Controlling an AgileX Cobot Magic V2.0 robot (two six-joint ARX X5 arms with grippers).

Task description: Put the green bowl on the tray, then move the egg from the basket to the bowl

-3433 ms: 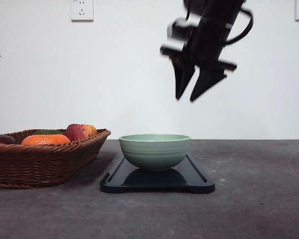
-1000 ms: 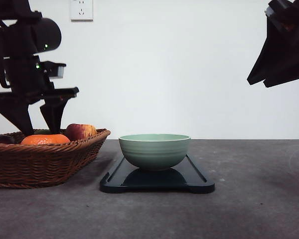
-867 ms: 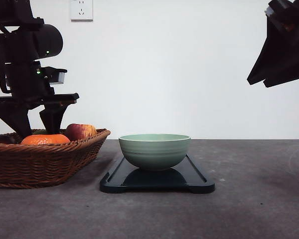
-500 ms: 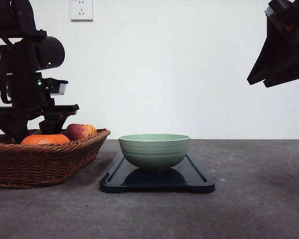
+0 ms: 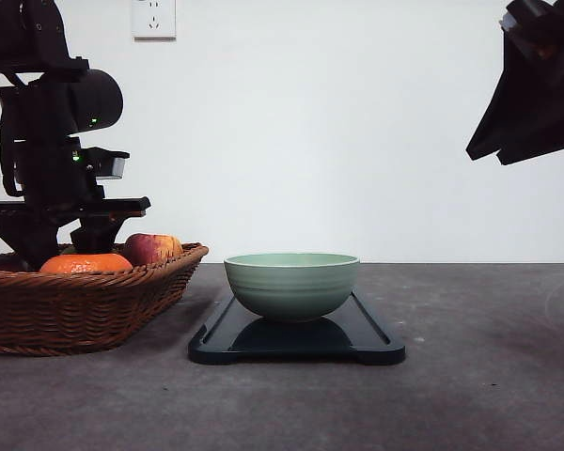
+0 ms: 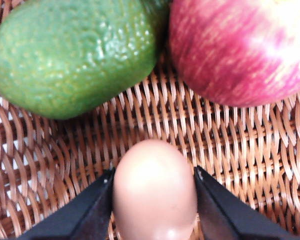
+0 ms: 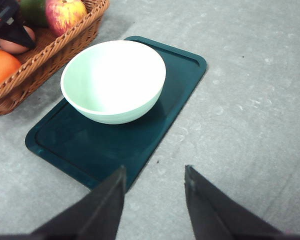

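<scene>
Bowl: the round pale sage-green bowl (image 5: 292, 285) sat upright on the flat black rectangular tray (image 5: 376, 340), roughly mid-tray; from the R wrist cam it (image 7: 113, 80) looked empty.
Tray: I saw it on the grey table (image 5: 489, 376), just beside the wide brown woven wicker basket (image 5: 85, 305), not touching as far as I could tell.
Egg: the small smooth brownish-orange egg (image 6: 155, 192) lay on the basket weave, w/ a bumpy green fruit (image 6: 72, 52) and a red-yellow apple (image 6: 242, 47) near it.
L gripper: my left gripper (image 6: 155, 207) was down inside the basket, one black finger (image 6: 90, 212) on each side of the egg, jaws closed in to egg width and apparently touching it. Front cam had the tips behind the basket rim.
R gripper: my right gripper (image 7: 155, 197) hung high, well apart from the bowl, jaws parted, nothing between them.
Other: a bright orange citrus (image 5: 85, 264) sat at the basket's front.
</scene>
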